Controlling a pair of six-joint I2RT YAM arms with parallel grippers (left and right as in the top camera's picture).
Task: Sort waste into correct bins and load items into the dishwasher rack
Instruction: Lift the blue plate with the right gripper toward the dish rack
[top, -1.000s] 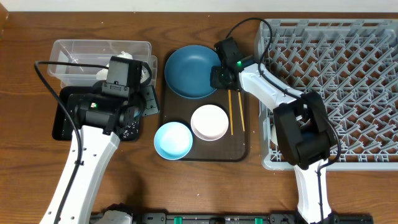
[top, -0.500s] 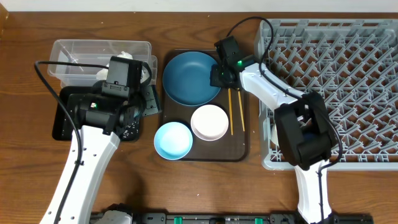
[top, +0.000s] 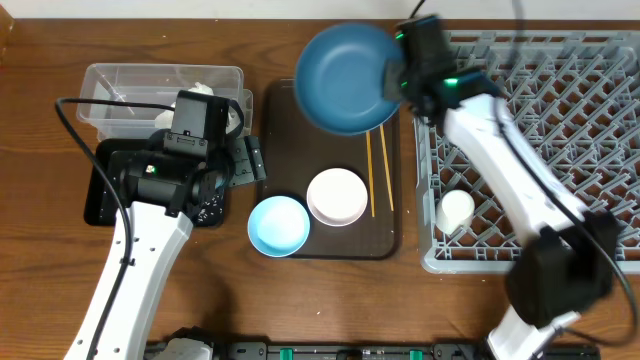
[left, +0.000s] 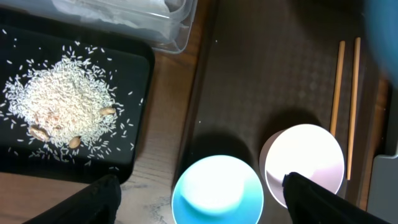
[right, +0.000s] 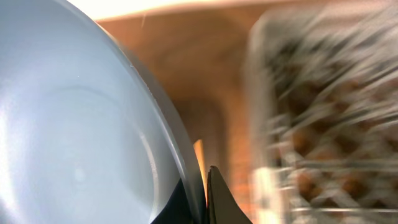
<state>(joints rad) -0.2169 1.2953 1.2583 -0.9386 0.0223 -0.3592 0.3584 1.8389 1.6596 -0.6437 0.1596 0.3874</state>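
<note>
My right gripper (top: 395, 80) is shut on the rim of the large dark blue bowl (top: 345, 78) and holds it in the air above the back of the brown tray; the bowl fills the right wrist view (right: 81, 124), pinched between the fingers (right: 204, 193). The white bowl (top: 337, 196), light blue bowl (top: 278, 225) and chopsticks (top: 379, 172) lie on the tray. The small white cup (top: 456, 211) sits in the grey dishwasher rack (top: 560, 130). My left gripper (left: 199, 202) is open and empty above the right edge of the black tray. Rice scraps (left: 62, 102) lie in the black tray. Tissue (top: 205, 92) is in the clear tub.
The dark brown serving tray (top: 300, 150) sits mid-table between the bins and the rack. The clear tub (top: 130, 85) stands at the back left, the black tray (top: 105, 195) just in front of it under my left arm.
My right gripper has lifted the dark blue bowl off the brown tray and carried it up and right, toward the rack. The left arm has not moved.
</note>
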